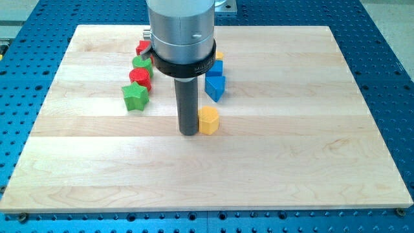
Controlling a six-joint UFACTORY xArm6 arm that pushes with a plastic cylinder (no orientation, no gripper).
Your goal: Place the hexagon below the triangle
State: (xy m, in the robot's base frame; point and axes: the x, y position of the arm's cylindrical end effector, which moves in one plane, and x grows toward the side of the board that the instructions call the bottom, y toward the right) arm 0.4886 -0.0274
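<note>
In the camera view, my tip rests on the wooden worktop near the frame's centre, just left of the yellow hexagon, touching or nearly so. There is no claw, only the rod. Above the hexagon sits a blue triangle-like block, with a blue block and a yellow block behind it, partly hidden by the arm. Upper left: green star, red cylinder, a green block, a red block.
</note>
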